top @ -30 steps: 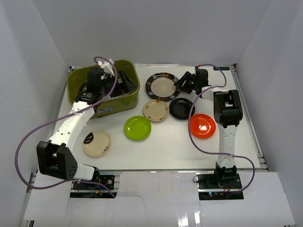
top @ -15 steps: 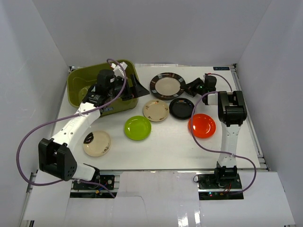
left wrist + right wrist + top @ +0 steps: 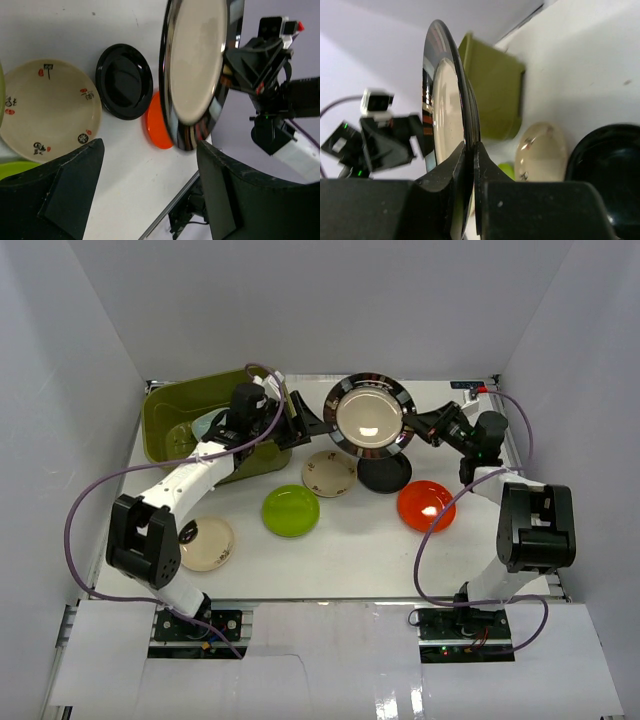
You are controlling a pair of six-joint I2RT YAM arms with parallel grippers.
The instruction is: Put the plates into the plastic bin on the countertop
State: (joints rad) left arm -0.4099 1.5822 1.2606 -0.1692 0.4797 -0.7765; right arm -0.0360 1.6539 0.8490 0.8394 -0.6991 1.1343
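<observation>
My right gripper is shut on the rim of the black-rimmed cream plate, holding it roughly level above the countertop. In the right wrist view the fingers pinch that rim. My left gripper stands open just left of the plate; its fingers straddle the plate's left rim without touching it. The olive plastic bin sits at the back left. A beige plate, black plate, orange-red plate, lime green plate and second beige plate lie flat.
White walls close in the countertop on three sides. Purple cables loop from both arms, the left one over the table's left side. A pale dish shows inside the bin, half hidden by the left arm.
My right gripper shut on the black-rimmed cream plate, lifted it off the table and kept it roughly level. My left arm swung out of the bin, rightward, up to the plate.
</observation>
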